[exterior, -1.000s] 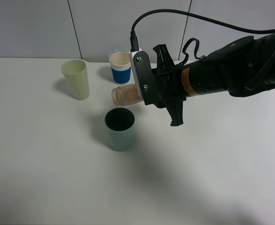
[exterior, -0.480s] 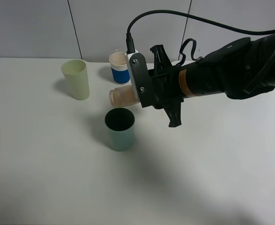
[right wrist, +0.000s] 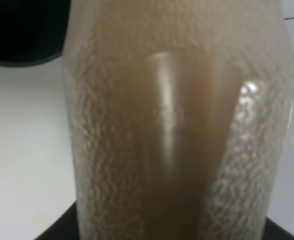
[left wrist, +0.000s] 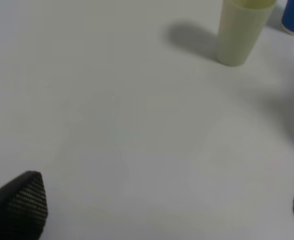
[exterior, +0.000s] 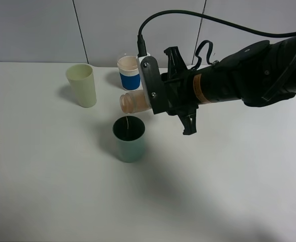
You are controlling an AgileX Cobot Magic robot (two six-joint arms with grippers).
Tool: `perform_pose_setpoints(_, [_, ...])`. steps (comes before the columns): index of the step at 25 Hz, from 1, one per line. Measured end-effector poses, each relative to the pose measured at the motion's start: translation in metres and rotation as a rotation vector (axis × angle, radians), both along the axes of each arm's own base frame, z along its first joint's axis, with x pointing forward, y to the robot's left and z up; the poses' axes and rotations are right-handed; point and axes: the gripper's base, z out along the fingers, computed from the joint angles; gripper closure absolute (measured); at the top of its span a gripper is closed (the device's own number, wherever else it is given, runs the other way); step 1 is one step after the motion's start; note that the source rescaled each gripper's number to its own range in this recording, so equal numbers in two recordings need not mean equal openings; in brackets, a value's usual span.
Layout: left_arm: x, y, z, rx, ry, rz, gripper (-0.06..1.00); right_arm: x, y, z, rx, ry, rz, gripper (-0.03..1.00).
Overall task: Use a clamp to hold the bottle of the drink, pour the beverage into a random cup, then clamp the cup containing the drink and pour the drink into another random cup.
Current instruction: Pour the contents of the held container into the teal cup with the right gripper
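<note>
Frosted plastic bottle [exterior: 132, 102], likely light, slick, squashy; my right gripper [exterior: 155, 101] clamps its body, tipped over teal cup [exterior: 129, 139]; left gripper [left wrist: 159, 207] gapes empty.

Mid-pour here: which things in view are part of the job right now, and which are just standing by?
In use: right gripper, shut on the bottle; bottle tipped over the green cup, a thin stream falling in.
Standing by: pale yellow cup; blue-and-white cup (either may serve next); left gripper, open, empty.
</note>
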Motion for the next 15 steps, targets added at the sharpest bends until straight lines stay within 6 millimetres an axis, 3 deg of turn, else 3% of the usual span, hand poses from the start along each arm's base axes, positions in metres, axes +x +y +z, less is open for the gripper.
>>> perform_pose_setpoints(15, [0.0000, 0.0000, 0.0000, 0.000, 0.000, 0.000, -0.06, -0.0032, 0.0043, 0.0004, -0.025, -0.030, 0.013, 0.93])
